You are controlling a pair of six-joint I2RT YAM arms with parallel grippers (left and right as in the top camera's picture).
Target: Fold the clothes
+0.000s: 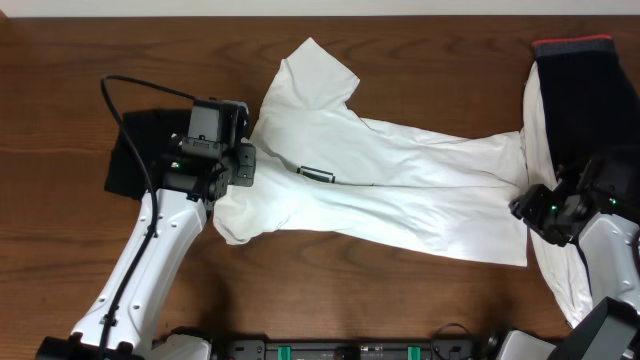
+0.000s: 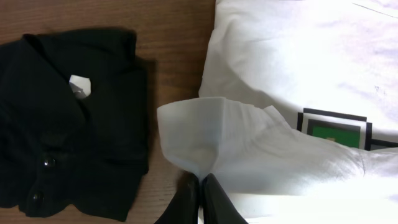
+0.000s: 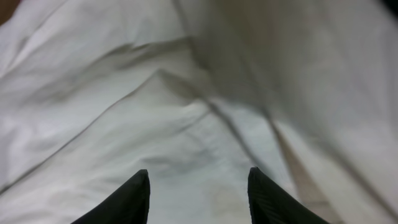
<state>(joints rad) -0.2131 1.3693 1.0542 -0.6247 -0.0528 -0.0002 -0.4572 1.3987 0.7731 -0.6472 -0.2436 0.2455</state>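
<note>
A white short-sleeved T-shirt (image 1: 400, 190) lies across the table's middle, collar end to the left, with its small green-and-black logo (image 1: 318, 174) facing up. My left gripper (image 1: 247, 165) sits at the shirt's left edge. In the left wrist view it (image 2: 200, 180) is shut on a raised fold of the white shirt (image 2: 189, 134), with the logo (image 2: 336, 129) to the right. My right gripper (image 1: 525, 212) is at the shirt's right end. In the right wrist view it (image 3: 198, 171) stands open just above rumpled white cloth (image 3: 186, 106), nothing between the fingers.
A folded black garment (image 1: 135, 150) lies left of the left gripper, also in the left wrist view (image 2: 68, 124). At the right edge lies a black garment with a red band (image 1: 575, 90), over another white garment (image 1: 560, 275). Bare wood shows along the front.
</note>
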